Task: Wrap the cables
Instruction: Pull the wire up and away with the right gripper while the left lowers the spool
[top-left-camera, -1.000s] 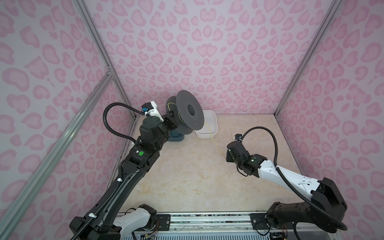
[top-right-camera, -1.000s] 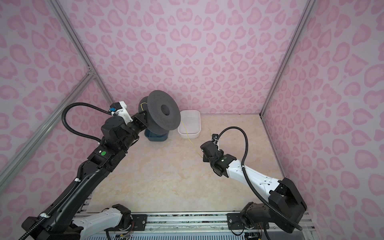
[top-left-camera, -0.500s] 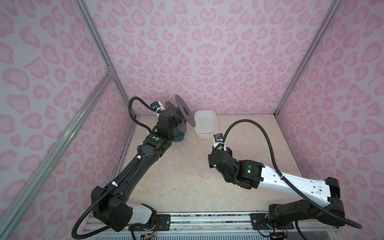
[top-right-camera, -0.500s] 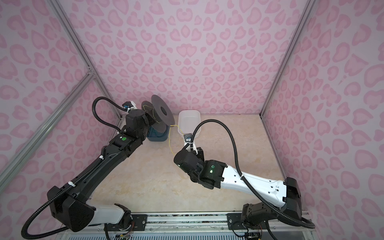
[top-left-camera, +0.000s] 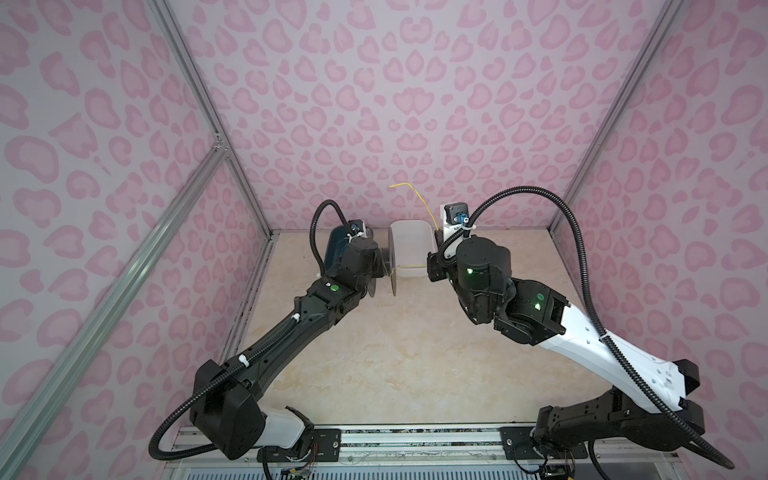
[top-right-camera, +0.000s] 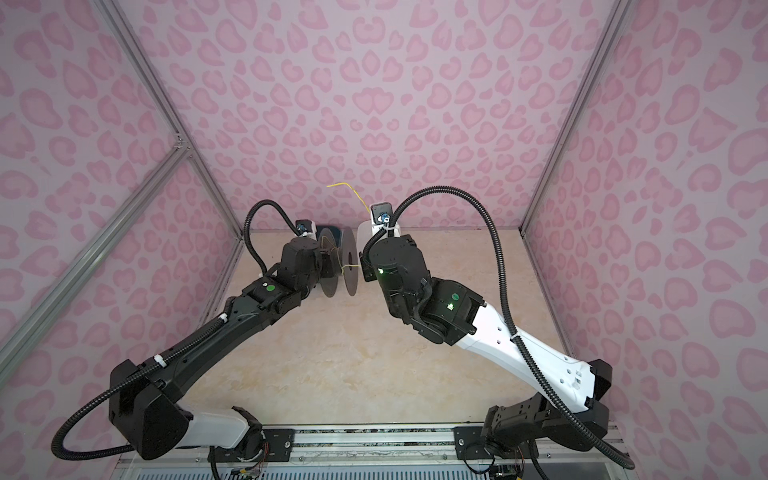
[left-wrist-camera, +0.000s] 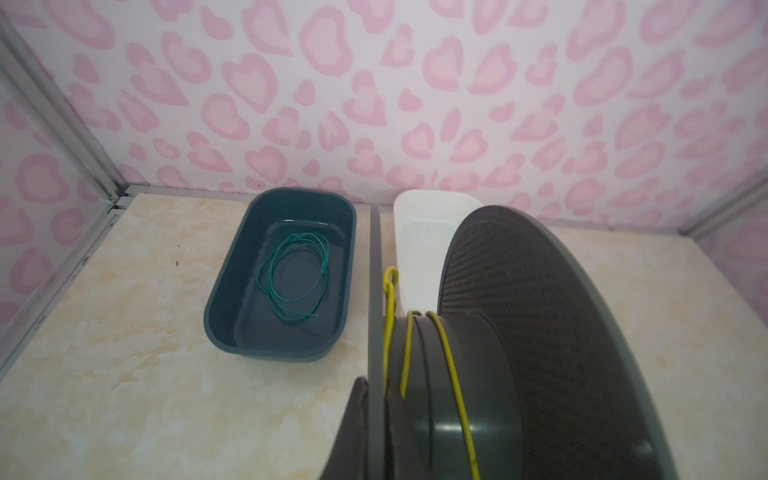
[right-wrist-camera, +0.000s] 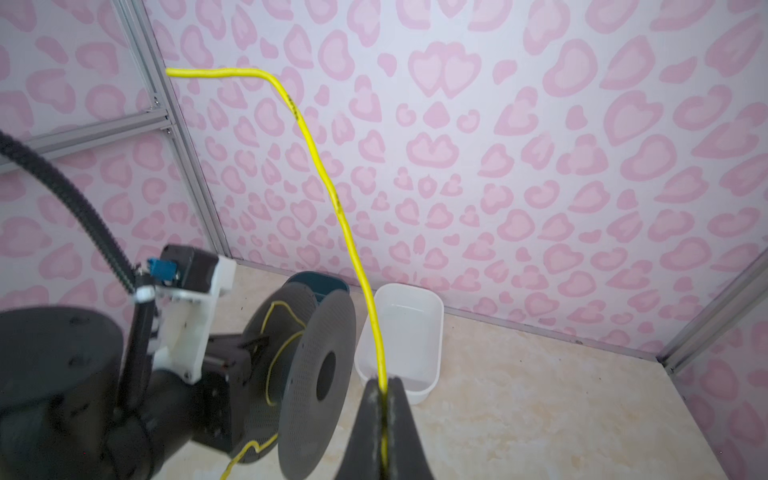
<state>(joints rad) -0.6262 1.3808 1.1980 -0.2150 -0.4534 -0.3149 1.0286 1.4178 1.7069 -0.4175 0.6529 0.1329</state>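
the left gripper (left-wrist-camera: 370, 399) is clamped on one flange of the dark grey spool (left-wrist-camera: 540, 332), whose hub carries a few loose turns of the yellow wire (right-wrist-camera: 357, 266). in a top view the wire leaves it toward three o'clock for the right gripper (right-wrist-camera: 384, 395), which pinches it, free tail arcing toward twelve. winding looks under way; the next turn likely calls for keeping the wire taut between the flanges.
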